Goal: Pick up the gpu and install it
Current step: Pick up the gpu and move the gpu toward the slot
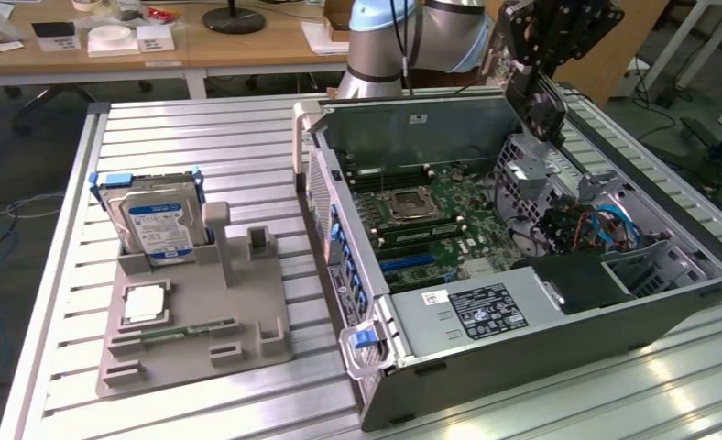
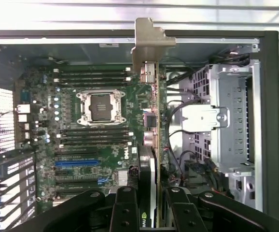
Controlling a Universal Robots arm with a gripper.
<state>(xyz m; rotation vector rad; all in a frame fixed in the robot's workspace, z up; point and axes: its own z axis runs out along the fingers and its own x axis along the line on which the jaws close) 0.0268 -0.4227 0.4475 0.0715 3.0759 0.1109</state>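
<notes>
Gripping the thin green gpu (image 2: 157,116), the black pincer (image 2: 151,199) hangs above the steel case (image 2: 270,96).

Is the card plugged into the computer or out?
Out: the thin green card with silver bracket hangs above the open grey computer case, gripped by the black gripper.

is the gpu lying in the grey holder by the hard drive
No, the thin green-and-black gpu card is gripped by the black claw above the open grey computer case.
</notes>
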